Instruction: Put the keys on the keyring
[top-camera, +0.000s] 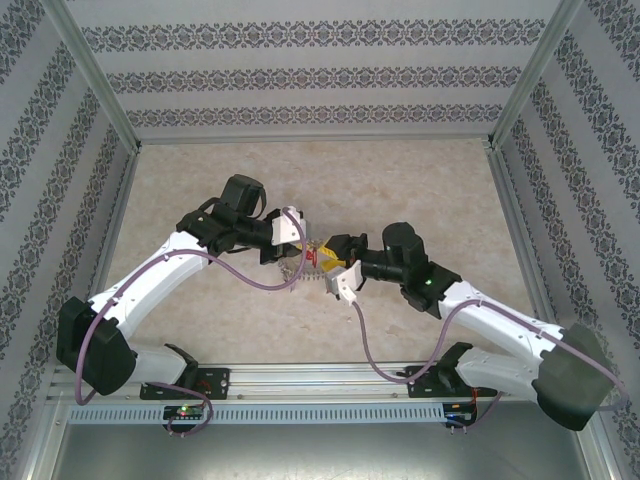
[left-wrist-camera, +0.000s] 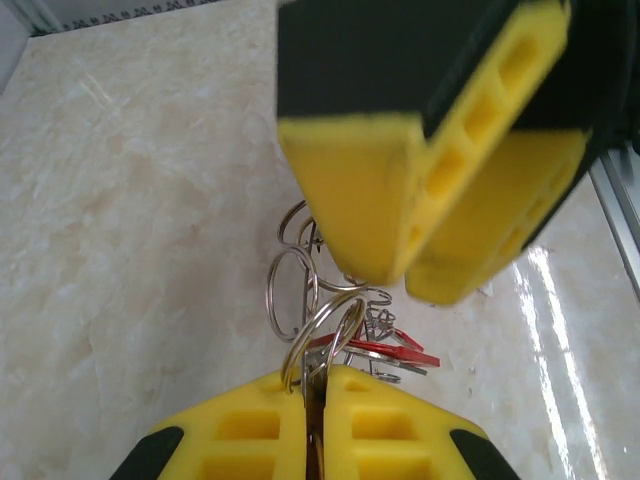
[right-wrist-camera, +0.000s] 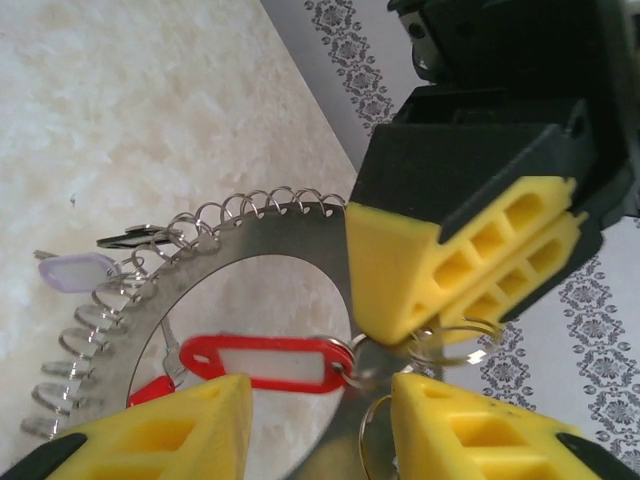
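The keyring (right-wrist-camera: 290, 235) is a flat silvery loop edged with small wire coils, held off the table. My left gripper (right-wrist-camera: 400, 335) is shut on its rim; from its own wrist view the left gripper (left-wrist-camera: 322, 375) pinches the thin metal edge, with wire loops (left-wrist-camera: 292, 295) and red key heads (left-wrist-camera: 410, 352) just beyond. A key's red plastic head (right-wrist-camera: 265, 362) with a white label hangs from a small ring inside the loop. It lies between the parted fingers of my right gripper (right-wrist-camera: 320, 385), which is open. Both grippers meet mid-table, left gripper (top-camera: 298, 240) and right gripper (top-camera: 332, 264).
A pale purple tag (right-wrist-camera: 70, 268) hangs from the coils on the keyring's far side. The beige marble-look table (top-camera: 300, 180) is bordered by patterned walls and aluminium posts. Purple cables (top-camera: 250, 283) loop beside both arms.
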